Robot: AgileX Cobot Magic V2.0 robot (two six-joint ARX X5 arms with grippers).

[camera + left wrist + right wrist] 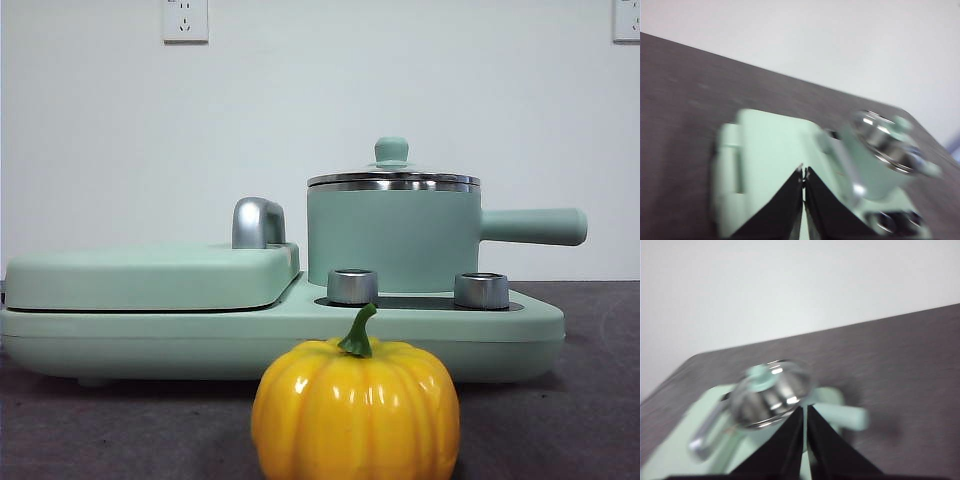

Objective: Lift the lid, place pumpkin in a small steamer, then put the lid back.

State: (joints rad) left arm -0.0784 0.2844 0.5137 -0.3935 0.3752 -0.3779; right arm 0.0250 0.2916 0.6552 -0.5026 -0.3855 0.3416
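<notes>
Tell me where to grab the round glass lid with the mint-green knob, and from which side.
Grip the small mint-green knob from straight above. It stands upright at the centre of the glass lid, which sits flat on the mint-green pot, its rim offering little purchase.

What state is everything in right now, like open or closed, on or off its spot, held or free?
lid: closed on the pot, untouched.
small steamer: covered, standing on the appliance base, handle pointing sideways.
pumpkin: upright on the table in front of the base, not held.
flat cover: shut, lying flat on the base.
appliance base: resting on the table.
left gripper: shut, empty.
right gripper: shut, empty.
</notes>
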